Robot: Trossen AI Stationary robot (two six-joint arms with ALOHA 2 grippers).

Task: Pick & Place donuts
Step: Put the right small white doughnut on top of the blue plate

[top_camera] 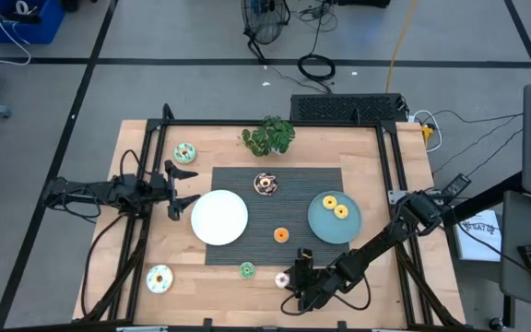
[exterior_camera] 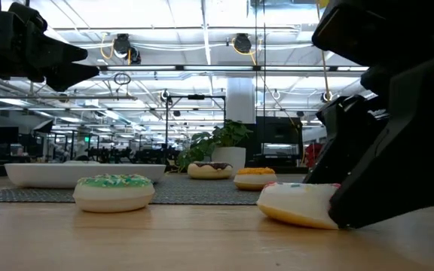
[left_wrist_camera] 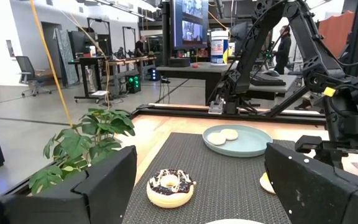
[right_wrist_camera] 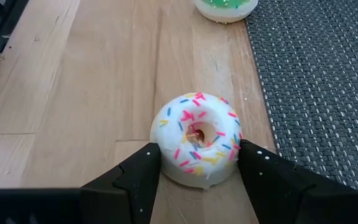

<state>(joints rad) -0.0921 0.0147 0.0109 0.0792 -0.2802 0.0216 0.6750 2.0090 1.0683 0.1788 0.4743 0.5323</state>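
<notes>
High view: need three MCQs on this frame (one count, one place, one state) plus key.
1. How many donuts lie on the teal plate?
A) none B) four C) two

2. Where is the chocolate donut?
A) teal plate B) mat C) bare wood

3. The right gripper is:
A) closed around the white donut B) open, high in the air C) shut on nothing

Key: 1 C, two yellow donuts sit on it. 2 B, the dark mat lies under it. 3 A, its fingers press the donut's sides. The left gripper idles open, left of the mat.
</notes>
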